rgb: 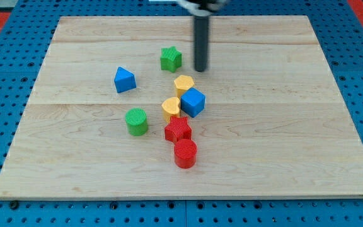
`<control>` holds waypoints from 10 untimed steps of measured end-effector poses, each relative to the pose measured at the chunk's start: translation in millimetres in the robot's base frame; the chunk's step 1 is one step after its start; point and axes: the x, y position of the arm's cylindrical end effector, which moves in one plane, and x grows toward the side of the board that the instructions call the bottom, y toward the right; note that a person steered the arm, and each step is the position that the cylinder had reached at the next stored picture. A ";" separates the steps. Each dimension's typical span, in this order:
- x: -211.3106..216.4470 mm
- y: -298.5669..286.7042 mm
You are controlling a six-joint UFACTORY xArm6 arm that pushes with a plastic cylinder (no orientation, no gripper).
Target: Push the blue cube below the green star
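1. The blue cube (pixel 193 102) sat near the middle of the desk (pixel 282 139), a little toward the view's top, resting flat on the wood.
2. The green star (pixel 171 58) lay at about 11 o'clock from the blue cube, well apart from it and closer to the view's top edge.
3. A yellow block (pixel 184 84), many-sided, touched the blue cube at its 11 o'clock, standing between the cube and the star.
4. A second yellow block (pixel 171 108) pressed against the cube at about 8 o'clock.
5. A red star (pixel 178 129) lay just beside the cube at 7 o'clock, touching the second yellow block.
6. A red cylinder (pixel 185 153) stood at 6 o'clock from the red star, touching it.
7. A green cylinder (pixel 136 121) stood apart at about 8 o'clock from the cube, past the yellow block.
8. A blue wedge-shaped block (pixel 124 80) lay alone at 10 o'clock, well apart from the cube.
9. My tip (pixel 201 70) stood at about 12 o'clock from the blue cube, near but not touching it, and just beside the green star at the star's 4 o'clock.
10. The arm carried no hand, only the dark rod, so there was nothing apart or together to report.
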 end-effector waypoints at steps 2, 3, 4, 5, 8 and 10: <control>141.1 -10.9; 122.7 -27.6; 100.3 -28.8; 73.9 -39.1; 88.8 -53.4; 76.7 -36.2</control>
